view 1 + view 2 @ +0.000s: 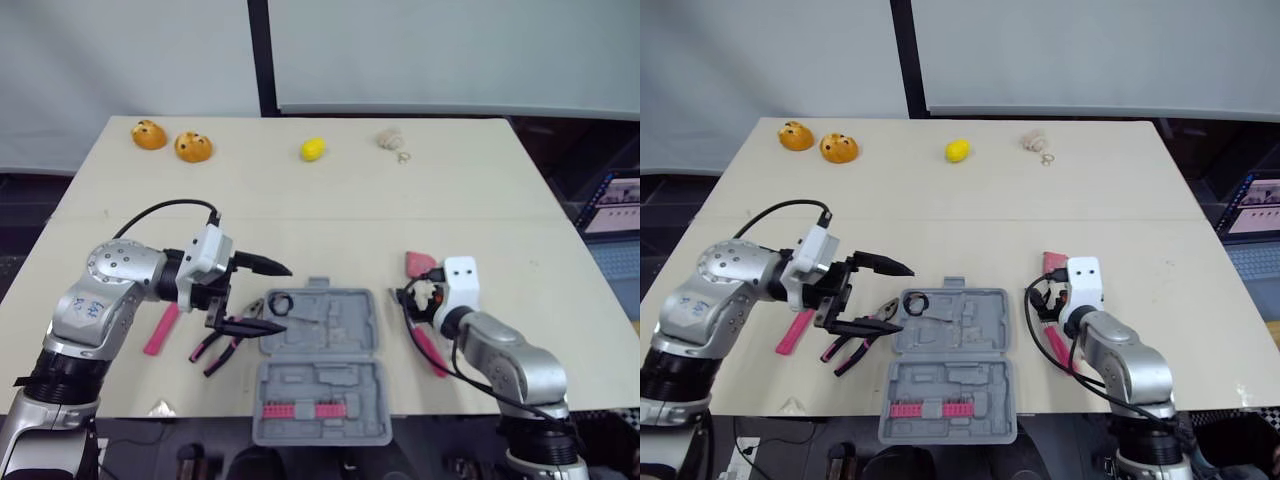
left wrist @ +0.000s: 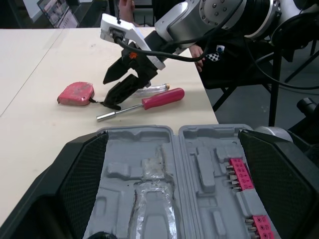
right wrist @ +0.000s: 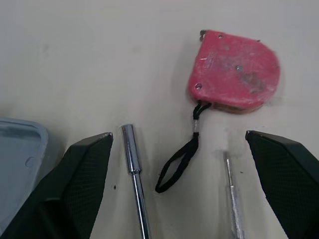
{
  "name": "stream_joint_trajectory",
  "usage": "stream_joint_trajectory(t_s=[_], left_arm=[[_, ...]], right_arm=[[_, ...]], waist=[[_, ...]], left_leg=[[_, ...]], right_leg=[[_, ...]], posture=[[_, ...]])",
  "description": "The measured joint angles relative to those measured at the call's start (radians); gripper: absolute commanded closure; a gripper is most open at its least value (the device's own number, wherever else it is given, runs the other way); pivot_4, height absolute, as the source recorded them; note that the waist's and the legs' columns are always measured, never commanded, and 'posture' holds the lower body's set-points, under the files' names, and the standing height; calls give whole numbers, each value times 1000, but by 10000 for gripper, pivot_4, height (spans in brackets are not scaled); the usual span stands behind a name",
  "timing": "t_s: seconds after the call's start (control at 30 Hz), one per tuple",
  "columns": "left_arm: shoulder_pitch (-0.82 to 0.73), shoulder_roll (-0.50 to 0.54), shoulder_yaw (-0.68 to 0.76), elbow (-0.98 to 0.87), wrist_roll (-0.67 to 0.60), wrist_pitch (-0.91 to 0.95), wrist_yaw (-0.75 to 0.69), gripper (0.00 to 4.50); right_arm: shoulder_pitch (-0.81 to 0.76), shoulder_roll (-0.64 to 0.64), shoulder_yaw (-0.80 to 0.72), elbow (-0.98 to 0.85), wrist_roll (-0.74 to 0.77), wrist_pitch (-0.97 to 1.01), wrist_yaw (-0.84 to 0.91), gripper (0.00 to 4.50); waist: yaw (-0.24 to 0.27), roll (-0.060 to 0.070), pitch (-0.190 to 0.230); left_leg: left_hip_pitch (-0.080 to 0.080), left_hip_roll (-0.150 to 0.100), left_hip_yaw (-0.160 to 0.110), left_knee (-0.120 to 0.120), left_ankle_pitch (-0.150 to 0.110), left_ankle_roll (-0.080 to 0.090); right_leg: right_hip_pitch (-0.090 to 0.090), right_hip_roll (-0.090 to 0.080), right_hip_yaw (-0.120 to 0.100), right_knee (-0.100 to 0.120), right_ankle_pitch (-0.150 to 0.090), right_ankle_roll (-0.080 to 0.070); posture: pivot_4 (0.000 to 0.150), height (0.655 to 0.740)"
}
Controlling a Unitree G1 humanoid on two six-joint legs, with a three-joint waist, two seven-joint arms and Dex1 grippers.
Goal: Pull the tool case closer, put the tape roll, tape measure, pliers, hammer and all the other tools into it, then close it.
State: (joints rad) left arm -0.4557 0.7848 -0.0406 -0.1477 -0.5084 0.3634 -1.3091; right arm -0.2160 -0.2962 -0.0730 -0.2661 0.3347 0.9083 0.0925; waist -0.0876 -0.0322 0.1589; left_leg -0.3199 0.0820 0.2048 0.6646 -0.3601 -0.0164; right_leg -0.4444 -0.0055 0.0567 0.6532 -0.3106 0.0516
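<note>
Tool case (image 1: 330,382) lies open, both halves flat, at the middle of the tabletop's (image 1: 330,215) near edge, with a pink bit strip in the near half. Close enough already, I'd say, so this is loading. A black ring (image 1: 278,301) sits in the far half's left pocket; I take it for the tape roll, not certain. The pliers (image 1: 225,345) lie just beside the case's left side. A pink-handled tool (image 1: 162,328) further left is partly under my left arm, can't name it. The left claw (image 1: 286,298) is wide open, empty, hovering over the case's far-left corner.

Right of the case, the right claw (image 2: 108,93) is spread open, empty, low over the tabletop. A pink-handled screwdriver (image 2: 162,98) and a second thin shaft (image 3: 230,189) lie under it. The tape measure (image 3: 233,72) is just beyond, apart from the case, its black strap (image 3: 174,169) trailing into the gap between the jaws.

My read is that the tape measure goes next, right side. To do it well I should:
- push forward until the jaws straddle the pink body, not the strap
- stay clear of both shafts
- close on the flat sides, since the rounded edge may slip
- keep the left claw off the drop path

At the far edge are two orange round things (image 1: 149,134), a lemon (image 1: 314,149) and a beige lump (image 1: 390,137). Not tools, leave them.
</note>
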Motion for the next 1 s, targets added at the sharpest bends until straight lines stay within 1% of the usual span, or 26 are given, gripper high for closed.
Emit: stream_joint_trajectory(t_s=[0.03,0.07,0.1,0.23,0.7,0.8,0.9,0.93,0.97,1.0], left_arm=[[0,0,0,4,2,-2,0,0],[0,0,0,5,3,-4,1,0],[0,0,0,5,4,-7,1,0],[0,0,0,5,10,-18,7,0],[0,-3,0,27,45,-61,7,0],[-1,-7,0,41,49,-69,7,0],[-2,-10,0,42,54,-76,7,0],[-3,-13,0,43,57,-79,7,0],[-5,-17,0,44,60,-82,7,0],[-7,-20,0,44,64,-84,7,0]], right_arm=[[-1,2,1,12,-5,-9,0,5324],[-6,5,2,28,-10,-15,0,7220],[-16,9,5,45,-20,-18,0,12006],[-50,27,11,117,-49,-48,0,12006],[-124,63,11,256,-95,-107,1,12006],[-130,70,2,273,-102,-121,1,19991],[-141,71,-13,294,-111,-126,1,34292],[-144,72,-14,299,-113,-126,1,39938],[-147,74,-16,303,-113,-127,1,44127],[-149,77,-16,304,-114,-129,1,44686]], waist=[[0,0,0],[0,0,0],[0,0,0],[-1,0,0],[-5,1,0],[-8,1,0],[-15,1,0],[-17,1,0],[-22,1,0],[-25,1,0]], left_leg=[[0,0,0,0,0,0],[0,1,0,0,0,0],[0,1,0,0,0,0],[0,1,0,0,0,0],[0,1,0,0,0,0],[0,2,0,0,0,0],[0,2,0,0,0,0],[0,2,0,0,0,-1],[0,2,0,-1,1,-1],[0,2,0,-1,1,-1]], right_leg=[[0,0,0,0,0,0],[0,0,0,0,0,0],[0,-1,0,0,0,0],[0,0,0,0,0,0],[0,0,0,0,0,0],[0,0,0,0,0,0],[0,0,0,0,0,0],[0,0,0,0,0,0],[0,0,0,0,0,0],[0,0,0,1,0,0]], posture=[[1500,7400],[1500,7400],[1500,7400],[1500,7400],[1500,7400],[1500,7400],[1500,7400],[1500,7400],[1500,7400],[1500,7400]])
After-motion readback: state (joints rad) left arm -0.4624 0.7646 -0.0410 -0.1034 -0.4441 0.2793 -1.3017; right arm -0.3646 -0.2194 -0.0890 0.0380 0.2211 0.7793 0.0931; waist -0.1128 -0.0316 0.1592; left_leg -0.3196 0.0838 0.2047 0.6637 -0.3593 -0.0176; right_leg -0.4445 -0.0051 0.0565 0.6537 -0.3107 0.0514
